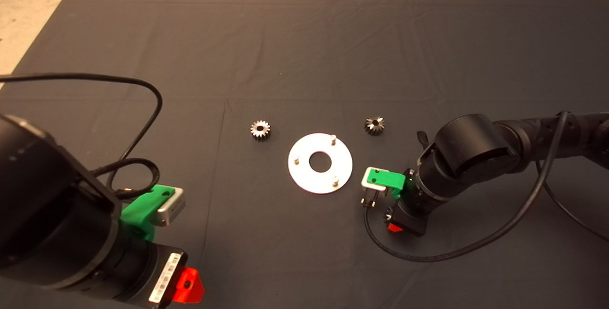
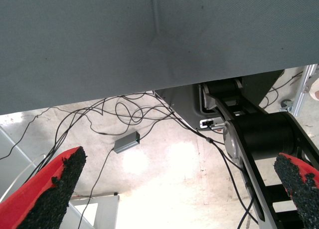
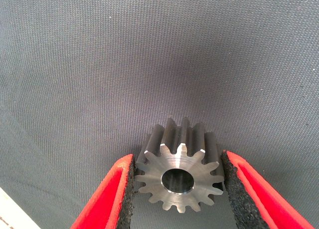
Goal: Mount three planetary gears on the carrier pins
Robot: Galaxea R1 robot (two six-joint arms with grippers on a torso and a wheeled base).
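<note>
The white round disc (image 1: 308,179) lies mid-mat with its three carrier pins bare: one (image 1: 333,138) far, one (image 1: 296,159) left, one (image 1: 335,180) near. Two planetary gears lie on the mat, one (image 1: 260,130) left of the disc and one (image 1: 374,124) to its right. My right gripper (image 1: 393,222) points down just right of the disc's near edge. In the right wrist view its pads (image 3: 230,189) press both sides of a third gear (image 3: 179,181), so my right gripper (image 3: 178,160) is shut on it. My left gripper (image 1: 188,287) waits open at the lower left.
A black cable (image 1: 428,254) loops over the mat below the right arm, and another (image 1: 142,90) arcs over the left arm. In the left wrist view the mat's edge (image 2: 149,84) shows, with floor cables and the robot's base (image 2: 259,134) beyond.
</note>
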